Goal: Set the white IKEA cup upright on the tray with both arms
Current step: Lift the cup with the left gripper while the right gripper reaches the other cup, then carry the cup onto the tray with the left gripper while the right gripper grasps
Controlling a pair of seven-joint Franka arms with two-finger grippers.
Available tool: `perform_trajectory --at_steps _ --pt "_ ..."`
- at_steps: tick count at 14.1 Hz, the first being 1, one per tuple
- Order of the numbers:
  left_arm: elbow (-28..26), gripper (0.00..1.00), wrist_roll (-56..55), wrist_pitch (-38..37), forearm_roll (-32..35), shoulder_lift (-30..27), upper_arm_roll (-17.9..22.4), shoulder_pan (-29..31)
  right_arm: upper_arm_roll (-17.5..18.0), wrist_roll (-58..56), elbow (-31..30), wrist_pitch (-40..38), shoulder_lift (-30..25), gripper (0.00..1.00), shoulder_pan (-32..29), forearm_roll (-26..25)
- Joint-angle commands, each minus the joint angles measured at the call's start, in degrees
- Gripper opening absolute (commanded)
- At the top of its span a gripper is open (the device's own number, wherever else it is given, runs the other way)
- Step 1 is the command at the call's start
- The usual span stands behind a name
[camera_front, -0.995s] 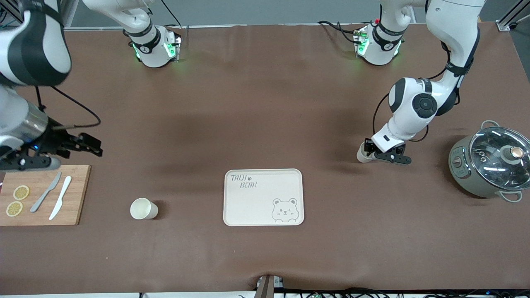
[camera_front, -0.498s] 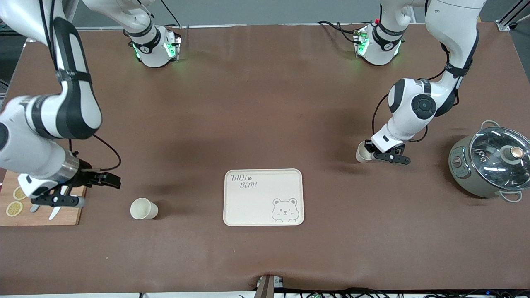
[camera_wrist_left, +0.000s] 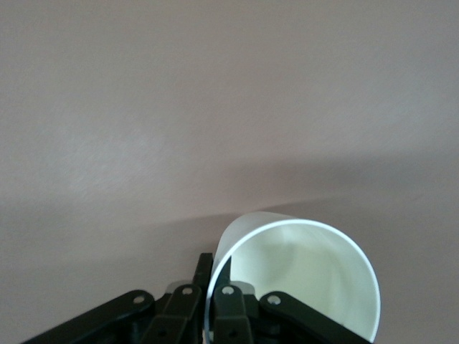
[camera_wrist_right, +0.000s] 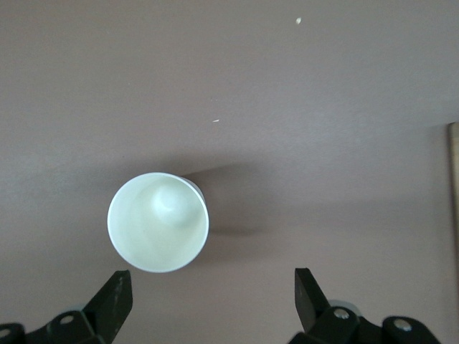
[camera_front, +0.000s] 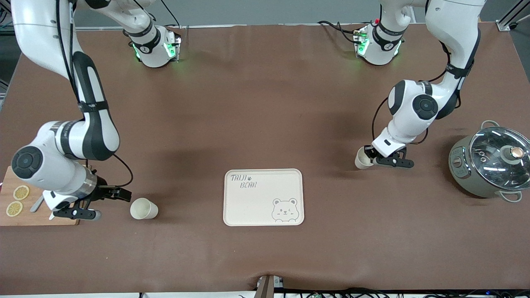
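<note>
Cups: we count two white cups. One [camera_front: 363, 158] is pinched at its rim in the left gripper [camera_front: 374, 160], tilted, toward the left arm's end of the table and farther from the front camera than the tray; in the left wrist view its open mouth [camera_wrist_left: 297, 276] faces us. The other cup [camera_front: 143, 208] stands upright on the table toward the right arm's end, about level with the tray and well apart from it; the right wrist view looks into its mouth [camera_wrist_right: 158, 222].
Tray: we see one cream tray [camera_front: 263, 197] with "TAIJI BEAR" lettering and a bear face, in the middle of the table, nothing on it.
Left claw: closed tight on the cup's wall, one finger inside the rim and one outside.
Right claw: the right gripper [camera_front: 108, 203] stands wide, holding nothing, well above the table and near the upright cup; its fingertips [camera_wrist_right: 115, 297] sit either side of the view.
Arms: two, white with black joints.
Cutting board: one wooden board [camera_front: 8, 212] at the right arm's end, carrying two lemon slices [camera_front: 20, 192]; the arm hides part of it.
Pot: one grey-green pot with a glass lid [camera_front: 490, 161] at the left arm's end.
Surface: we see a brown mat covering the whole table [camera_front: 265, 103].
Room: a pale wall strip and cables along the edges.
</note>
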Motion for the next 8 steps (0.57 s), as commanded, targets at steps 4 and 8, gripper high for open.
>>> perform_trajectory --at_steps 4,8 --pt "31.54 0.0 -18.36 -24.95 1.26 12.83 0.09 -7.06 0.31 -0.46 2.51 5.18 5.42 1.0 0.39 2.18" --pt "37.54 0.0 -24.89 -25.23 1.09 15.31 0.0 -9.43 0.23 -2.38 3.38 6.23 7.7 1.0 0.22 1.91"
